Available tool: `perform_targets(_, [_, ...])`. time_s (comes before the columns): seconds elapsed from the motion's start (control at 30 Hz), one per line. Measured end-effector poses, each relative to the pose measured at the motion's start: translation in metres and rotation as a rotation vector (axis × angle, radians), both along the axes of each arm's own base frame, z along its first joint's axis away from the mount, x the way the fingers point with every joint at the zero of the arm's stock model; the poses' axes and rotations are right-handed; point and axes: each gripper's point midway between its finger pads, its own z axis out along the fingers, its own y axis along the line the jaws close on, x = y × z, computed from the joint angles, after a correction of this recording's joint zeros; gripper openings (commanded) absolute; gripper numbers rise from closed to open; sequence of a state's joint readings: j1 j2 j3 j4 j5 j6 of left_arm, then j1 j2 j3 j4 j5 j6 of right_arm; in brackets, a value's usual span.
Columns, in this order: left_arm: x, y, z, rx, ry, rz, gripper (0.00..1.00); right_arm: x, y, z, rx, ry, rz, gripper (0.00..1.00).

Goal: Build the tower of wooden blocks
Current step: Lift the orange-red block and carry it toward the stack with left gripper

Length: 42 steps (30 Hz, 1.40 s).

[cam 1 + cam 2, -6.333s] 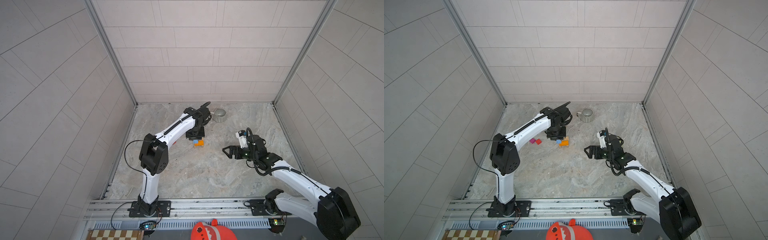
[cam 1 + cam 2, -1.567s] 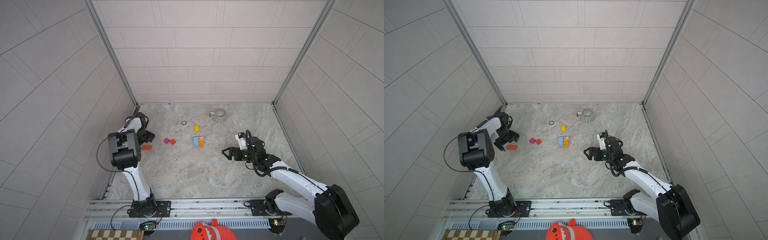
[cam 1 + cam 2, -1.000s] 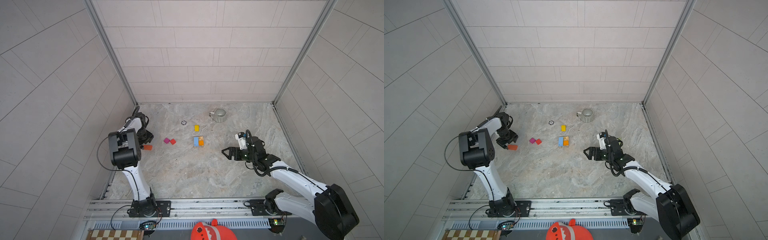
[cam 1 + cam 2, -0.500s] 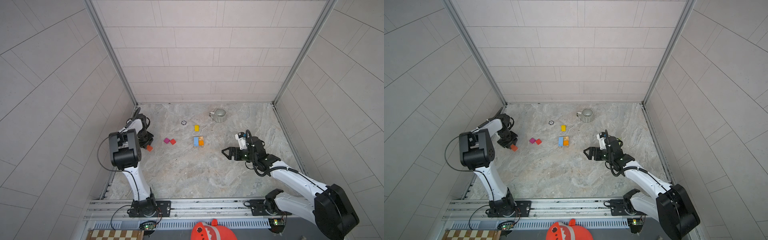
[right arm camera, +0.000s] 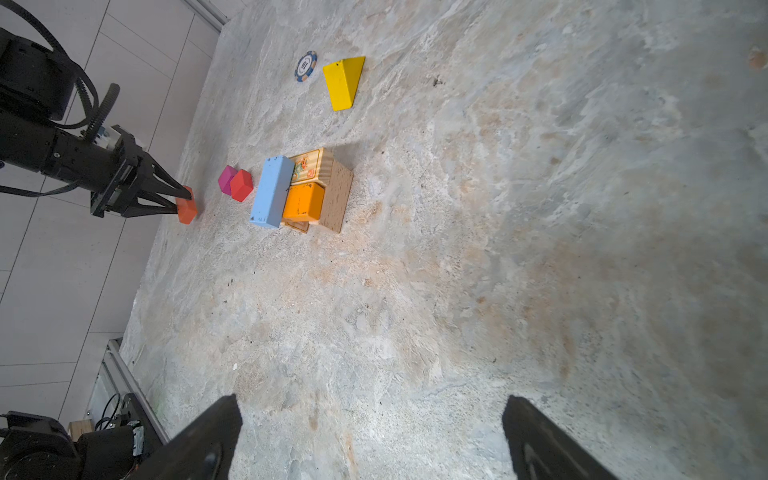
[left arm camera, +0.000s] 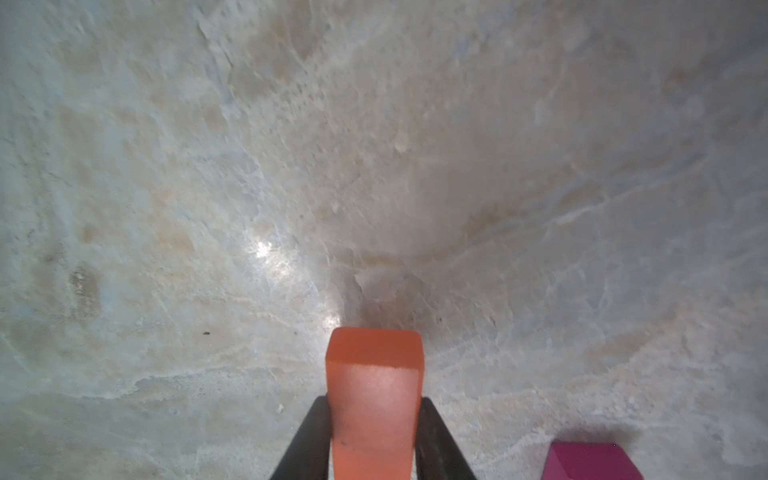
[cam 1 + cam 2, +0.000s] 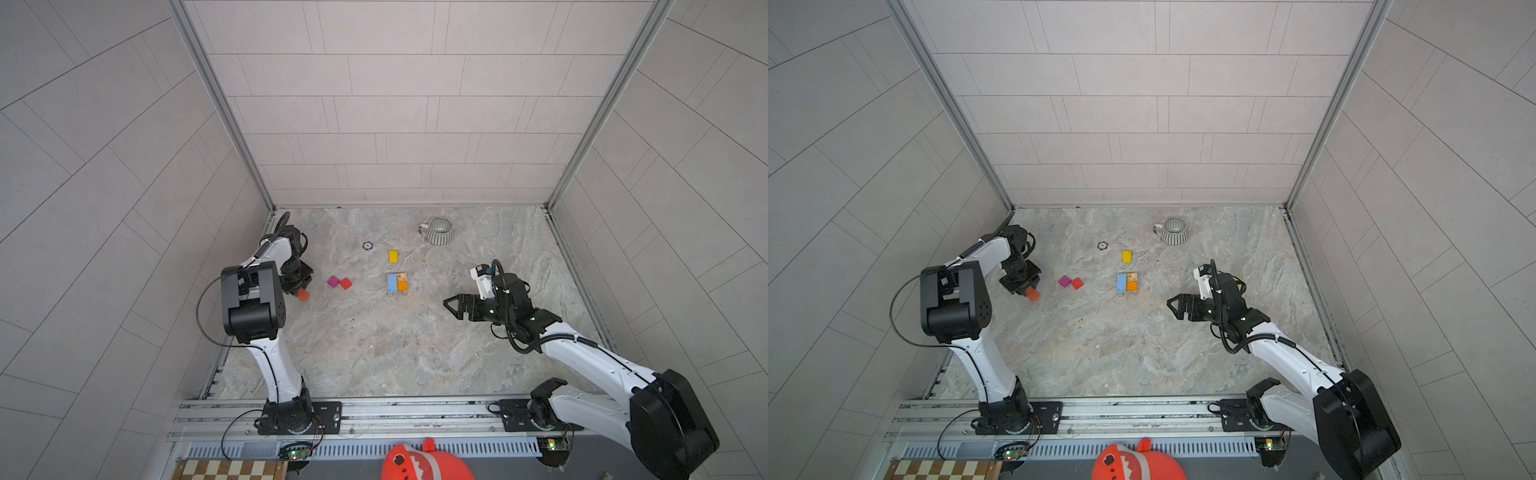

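Since the frame approx. 1.6 s back, L tool (image 7: 301, 291) has closed. It was spread above the red-orange block (image 7: 304, 295) and is now clamped on the block's two long sides. Wrist view: dark fingers (image 6: 313, 440) sit flush to both faces, w/ the block end sticking out past the tips. Block showed broadside then; it shows end-on now in both top views. R tool (image 7: 452, 306) is unchanged: jaws wide apart, empty, hovering right of the stack (image 7: 397, 284).

Key relation: stack = blue block (image 7: 392, 283) + orange block (image 7: 402, 286) on tan blocks (image 5: 338, 195), mid-surface (image 7: 374, 353).
- Held block is well left of stack.
- Magenta block (image 7: 333, 281) and red block (image 7: 345, 284), touching each other, lie btw. held block and stack, approx. on the straight line.
- Blue block's long axis runs toward the back wall.
- Held block's long axis runs along the L tool's fingers, tilted down toward the surface. Cannot tell whether its low end is clear of the surface.
- R tool is nearer the stack, but L tool has the load.

Judgement: next move = lift, carry rightward over the magenta/red pair, then turn the long axis to suit the top layer. Yellow block (image 7: 393, 256) lies loose just behind stack, mug (image 7: 440, 235) further back.
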<state>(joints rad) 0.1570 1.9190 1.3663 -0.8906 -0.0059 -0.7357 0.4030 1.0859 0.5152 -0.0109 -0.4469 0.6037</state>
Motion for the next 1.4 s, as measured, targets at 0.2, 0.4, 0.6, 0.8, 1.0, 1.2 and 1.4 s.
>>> perform_targets(0.2, [-0.002,-0.024,0.015,0.012,0.001,-0.123,0.26,0.000,0.000,0.001,0.000,-0.003,-0.001,1.00])
perform_targets(0.4, [0.003,-0.053,0.044,-0.011,-0.046,-0.230,0.26,0.000,-0.001,0.001,-0.001,-0.002,-0.003,1.00])
perform_targets(0.6, [0.017,-0.088,0.088,-0.015,-0.134,-0.341,0.27,0.002,-0.007,-0.003,-0.021,0.003,-0.022,1.00])
perform_targets(0.8, [0.024,-0.136,0.125,-0.037,-0.204,-0.466,0.27,0.002,-0.012,-0.006,-0.043,0.004,-0.034,1.00])
perform_targets(1.0, [0.021,-0.175,0.153,-0.052,-0.245,-0.566,0.26,0.003,-0.016,-0.009,-0.057,0.013,-0.048,1.00])
perform_targets(1.2, [0.014,-0.205,0.161,-0.059,-0.249,-0.634,0.26,0.003,-0.017,-0.009,-0.057,0.014,-0.051,1.00])
perform_targets(1.4, [0.008,-0.230,0.153,-0.059,-0.214,-0.685,0.26,0.003,-0.017,-0.009,-0.057,0.014,-0.052,1.00])
